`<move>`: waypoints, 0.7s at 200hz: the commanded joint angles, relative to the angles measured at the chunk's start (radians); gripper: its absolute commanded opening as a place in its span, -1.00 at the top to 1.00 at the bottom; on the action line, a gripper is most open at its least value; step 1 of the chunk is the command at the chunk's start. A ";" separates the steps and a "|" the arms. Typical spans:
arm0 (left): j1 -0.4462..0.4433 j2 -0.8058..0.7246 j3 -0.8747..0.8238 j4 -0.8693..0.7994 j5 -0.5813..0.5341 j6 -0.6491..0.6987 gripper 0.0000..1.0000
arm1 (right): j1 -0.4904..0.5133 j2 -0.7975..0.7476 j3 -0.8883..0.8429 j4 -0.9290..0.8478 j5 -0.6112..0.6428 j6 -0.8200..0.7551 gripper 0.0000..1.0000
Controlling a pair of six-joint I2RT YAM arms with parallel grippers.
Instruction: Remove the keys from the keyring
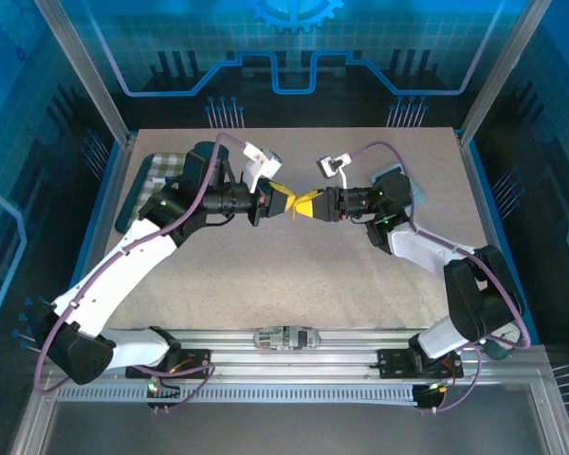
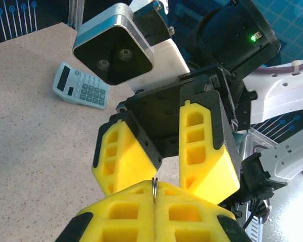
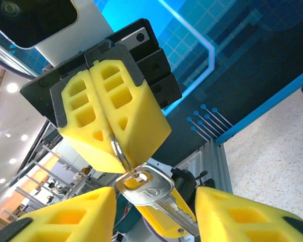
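Silver key (image 3: pixel 144 188), mark unreadable, on keyring (image 3: pixel 120 154) pinched by left end effector (image 3: pixel 112 147).

Top camera: overhead, looking down. Wrist cameras: close, facing each other, sharing keyring (image 2: pixel 154 187).

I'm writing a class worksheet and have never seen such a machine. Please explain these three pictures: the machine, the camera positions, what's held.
These are two white robot arms at a beige table. One picture looks down from above; the others come from cameras on each wrist. The left arm's yellow pincer is shut on a thin metal keyring, threaded through a silver key that sits between the open fingers of the right pincer. A grey calculator lies on the table.
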 commanded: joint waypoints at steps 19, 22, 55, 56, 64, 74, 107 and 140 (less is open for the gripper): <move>0.011 -0.025 0.019 0.039 0.073 -0.041 1.00 | 0.005 -0.017 0.005 0.041 0.008 -0.025 0.01; 0.011 -0.025 0.018 0.041 0.074 -0.042 1.00 | 0.006 -0.019 0.006 0.034 0.007 -0.029 0.00; 0.015 -0.028 0.007 0.064 0.083 -0.058 1.00 | 0.011 -0.016 0.011 0.044 -0.008 -0.013 0.18; 0.015 -0.027 0.006 0.067 0.084 -0.059 1.00 | 0.011 -0.015 0.011 0.045 -0.008 -0.011 0.19; 0.018 -0.027 0.003 0.075 0.090 -0.065 1.00 | 0.011 -0.011 0.011 0.062 -0.008 0.001 0.20; 0.019 -0.025 0.003 0.077 0.090 -0.066 1.00 | 0.011 -0.005 0.011 0.094 -0.004 0.023 0.22; 0.032 -0.027 -0.003 0.072 0.075 -0.059 1.00 | 0.006 0.012 0.011 0.167 0.001 0.082 0.34; 0.035 -0.026 -0.010 0.054 0.055 -0.038 1.00 | -0.004 0.012 0.009 0.179 -0.004 0.103 0.54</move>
